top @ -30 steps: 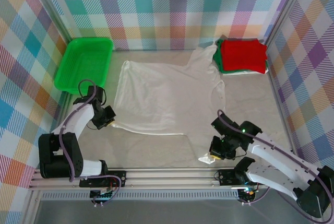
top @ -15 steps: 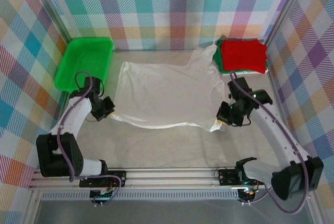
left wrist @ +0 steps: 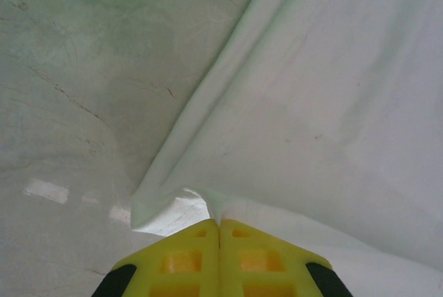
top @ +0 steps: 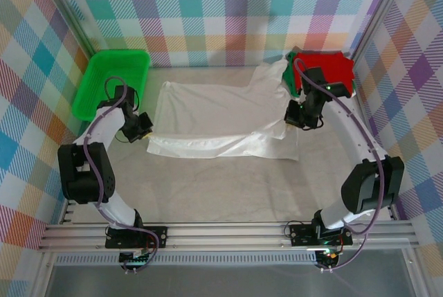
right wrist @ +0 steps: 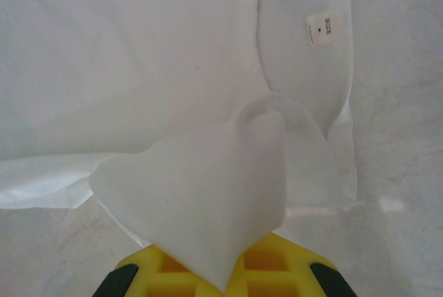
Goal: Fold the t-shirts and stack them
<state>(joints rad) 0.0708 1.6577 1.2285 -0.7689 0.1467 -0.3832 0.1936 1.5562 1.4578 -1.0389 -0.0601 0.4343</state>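
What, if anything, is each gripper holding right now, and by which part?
Both hold the white t-shirt: left gripper pinches its near left corner, right gripper a flap at its right end.

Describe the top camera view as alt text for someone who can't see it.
A white t-shirt lies spread on the table, its near edge folded back, with the left gripper and the right gripper each shut on one corner. A green tray sits far left; a folded red t-shirt sits far right.
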